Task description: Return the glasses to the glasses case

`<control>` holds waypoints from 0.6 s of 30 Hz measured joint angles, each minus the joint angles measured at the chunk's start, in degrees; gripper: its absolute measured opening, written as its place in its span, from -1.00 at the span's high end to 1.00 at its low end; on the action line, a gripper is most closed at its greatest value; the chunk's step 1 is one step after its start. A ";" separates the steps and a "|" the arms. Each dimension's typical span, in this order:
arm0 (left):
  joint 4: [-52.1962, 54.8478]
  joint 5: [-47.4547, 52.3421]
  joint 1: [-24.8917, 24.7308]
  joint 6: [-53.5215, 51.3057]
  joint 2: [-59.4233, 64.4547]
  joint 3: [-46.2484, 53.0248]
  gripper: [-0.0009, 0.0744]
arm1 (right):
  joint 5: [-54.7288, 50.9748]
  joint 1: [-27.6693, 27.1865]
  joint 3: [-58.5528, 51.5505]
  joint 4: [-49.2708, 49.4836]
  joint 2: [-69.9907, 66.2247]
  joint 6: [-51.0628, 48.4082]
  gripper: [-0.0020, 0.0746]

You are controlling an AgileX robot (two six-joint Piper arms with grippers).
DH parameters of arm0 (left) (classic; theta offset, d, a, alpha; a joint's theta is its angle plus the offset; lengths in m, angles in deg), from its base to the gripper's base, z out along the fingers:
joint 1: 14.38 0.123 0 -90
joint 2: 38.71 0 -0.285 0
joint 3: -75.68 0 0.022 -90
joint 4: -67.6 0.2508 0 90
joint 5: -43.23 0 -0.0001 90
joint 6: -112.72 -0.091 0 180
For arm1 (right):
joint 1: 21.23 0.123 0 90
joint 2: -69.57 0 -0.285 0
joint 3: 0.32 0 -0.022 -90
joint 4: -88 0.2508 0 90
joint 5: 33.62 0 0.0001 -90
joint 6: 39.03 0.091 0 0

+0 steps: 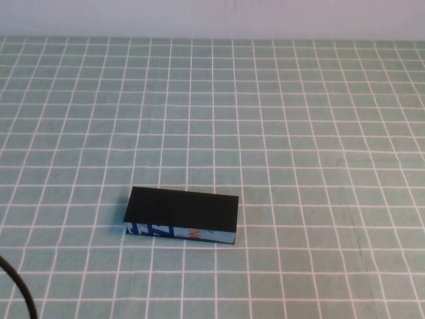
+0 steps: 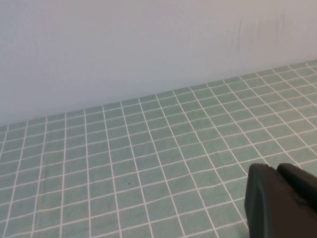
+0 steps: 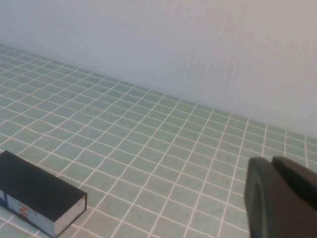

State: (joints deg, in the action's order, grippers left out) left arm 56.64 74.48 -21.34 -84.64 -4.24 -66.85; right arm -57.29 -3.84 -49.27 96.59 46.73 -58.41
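The glasses case [image 1: 182, 214] lies on the green checked tablecloth at the front, left of centre. Its flat black lid is down, and its blue-and-white front edge with the orange mark faces me. It also shows in the right wrist view [image 3: 34, 196]. The glasses are not in view. My left gripper [image 2: 277, 168] is shut and empty, held above bare cloth and facing the back wall. My right gripper [image 3: 271, 161] is shut and empty, to the right of the case and well apart from it. Neither gripper shows in the high view.
The green cloth with white grid lines [image 1: 299, 133] covers the whole table up to a pale wall [image 1: 212, 16] at the back. A black cable [image 1: 20, 289] curves in at the front left corner.
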 joint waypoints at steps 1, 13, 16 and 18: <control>0.00 -1.28 0.00 0.00 -1.22 1.48 0.98 | 0.01 0.00 0.00 0.00 0.00 0.00 0.98; 16.50 -13.07 0.00 22.10 -23.80 28.86 0.98 | -0.03 0.00 -0.04 0.00 0.00 0.00 0.98; 18.74 -13.32 0.00 25.07 -26.83 34.40 0.98 | -0.03 0.00 -0.04 0.00 0.00 0.00 0.98; 19.13 -13.46 0.00 25.77 -27.21 37.01 0.98 | -0.03 0.00 -0.04 0.00 0.00 0.00 0.98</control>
State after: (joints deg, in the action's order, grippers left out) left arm 75.77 61.02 -21.34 -58.87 -31.45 -29.83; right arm -57.31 -3.84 -49.30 96.59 46.73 -58.41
